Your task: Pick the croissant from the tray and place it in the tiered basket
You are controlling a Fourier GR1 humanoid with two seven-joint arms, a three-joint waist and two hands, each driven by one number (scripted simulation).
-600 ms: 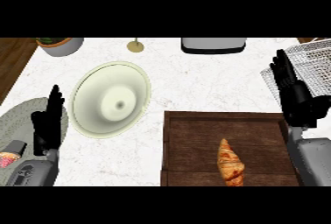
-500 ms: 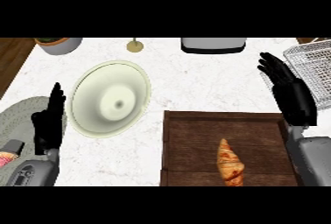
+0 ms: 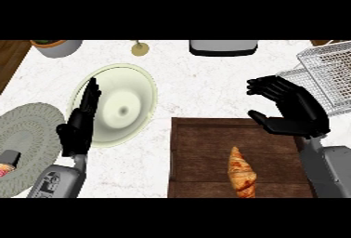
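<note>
- One croissant [image 3: 241, 173] lies on the wooden tray [image 3: 198, 148], near its front edge.
- White marbled tabletop [image 3: 205, 79] carries a plate [image 3: 130, 93] and, far right, a wire tiered basket [image 3: 330, 74].
- Right robot hand [image 3: 296, 111] hovers open over the tray's far corner.
- Left robot hand [image 3: 77, 128] rests open beside the plate.

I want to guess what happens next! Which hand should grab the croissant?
Right. The right hand hovers over the tray's far edge, near the croissant, with the basket beside it. The left hand rests across the counter by the plate.
</note>
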